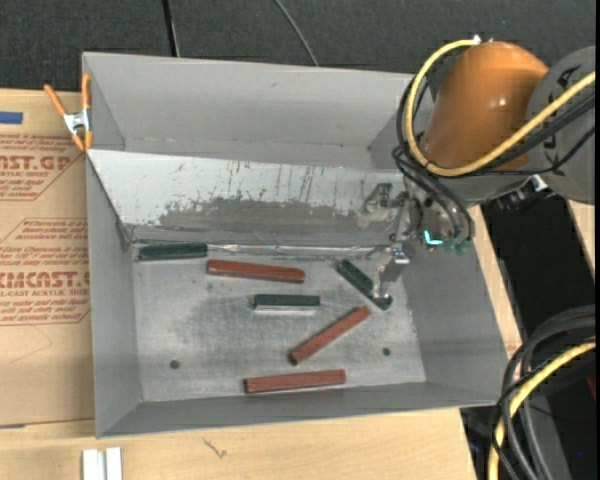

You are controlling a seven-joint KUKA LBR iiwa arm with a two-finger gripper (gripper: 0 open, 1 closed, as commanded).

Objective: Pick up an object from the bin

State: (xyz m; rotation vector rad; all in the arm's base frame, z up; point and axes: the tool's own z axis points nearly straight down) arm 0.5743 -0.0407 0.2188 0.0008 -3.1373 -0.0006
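At the right end of the bin (pixel 240 98) floor, the gripper (pixel 385 286) sat low over a short dark green bar (pixel 354 273) that lay slanted just beside the right wall. I judged that bar to be the pick target: it was nearest the side the arm reached from, and clear of the others. Gripper opening: couldn't tell. Its tip merged with the bar's lower end, so whether it touched or gripped the bar was unclear too.

Other bars lay flat and apart on the floor, none stacked, so any could probably be taken singly:
- slanted red-brown bar (pixel 328 335) near the gripper
- green bar (pixel 286 303) mid-floor
- long red-brown bar (pixel 255 270) behind it
- front red-brown bar (pixel 294 380) by the near wall
- dark bar (pixel 172 252) at the back left

Orange cover (pixel 480 103) and cables hid the wrist and the bin's back right corner.
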